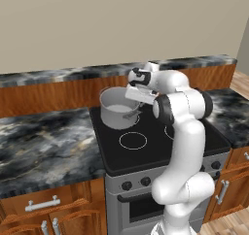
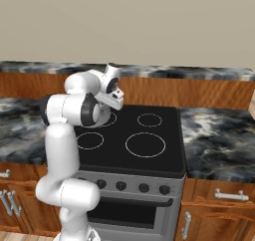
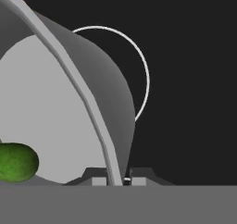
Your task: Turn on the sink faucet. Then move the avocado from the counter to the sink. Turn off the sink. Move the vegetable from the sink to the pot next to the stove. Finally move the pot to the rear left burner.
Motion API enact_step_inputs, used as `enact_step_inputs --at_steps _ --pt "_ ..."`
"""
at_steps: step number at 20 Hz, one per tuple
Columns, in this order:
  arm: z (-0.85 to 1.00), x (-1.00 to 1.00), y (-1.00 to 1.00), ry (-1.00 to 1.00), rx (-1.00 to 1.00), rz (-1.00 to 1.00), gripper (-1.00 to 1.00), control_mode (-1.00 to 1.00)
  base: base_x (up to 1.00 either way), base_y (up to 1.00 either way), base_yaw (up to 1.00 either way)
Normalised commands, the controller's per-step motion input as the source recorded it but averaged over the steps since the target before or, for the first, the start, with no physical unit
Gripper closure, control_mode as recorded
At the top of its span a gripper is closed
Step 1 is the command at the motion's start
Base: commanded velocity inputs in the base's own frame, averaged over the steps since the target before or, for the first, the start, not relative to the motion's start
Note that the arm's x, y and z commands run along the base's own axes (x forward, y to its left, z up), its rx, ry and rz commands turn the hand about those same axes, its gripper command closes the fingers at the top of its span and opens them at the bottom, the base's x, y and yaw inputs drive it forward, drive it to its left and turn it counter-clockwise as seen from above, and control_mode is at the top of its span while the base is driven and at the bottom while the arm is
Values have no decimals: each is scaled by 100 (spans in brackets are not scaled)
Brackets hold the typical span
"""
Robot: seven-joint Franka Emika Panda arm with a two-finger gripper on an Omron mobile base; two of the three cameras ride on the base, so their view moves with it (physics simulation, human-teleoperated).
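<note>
Worktop [image 1: 44, 142] of dark marbled stone spreads to both sides of the claw, with wooden cabinets beneath it and a wooden backsplash behind. Between its two stretches sits the stove [image 1: 146, 151], black glass on top with white burner rings, knobs along its front below the arm. The white arm [image 1: 182, 146] rises in front of the stove and bends forward over its rear left part. Under the claw stands the grey pot [image 1: 116, 108], lying over the rear left burner [image 3: 139, 65], whose white ring shows past the pot's wall on the side away from the avocado. The claw [image 3: 116, 180] is pressed together on the pot's thin rim, one finger inside the wall and one outside, as the hand view shows at its lower edge. Inside the pot, on its pale floor, the green avocado [image 3: 16, 162] lies near the claw, on the inner side of the gripped rim, apart from the fingers.
</note>
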Motion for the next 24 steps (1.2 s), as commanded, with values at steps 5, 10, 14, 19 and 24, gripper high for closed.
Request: enact_step_inputs --at_steps 5,10,14,19,24 --pt "0 31 -32 13 4 -9 100 -100 0 0 0" --pt "-1 32 -22 13 1 -9 100 -100 0 0 0" --pt "-5 30 -2 13 0 -8 100 -100 0 0 0" --pt "-6 8 3 7 0 0 100 -100 0 0 0" --pt "-10 0 0 6 0 0 100 -100 0 0 0"
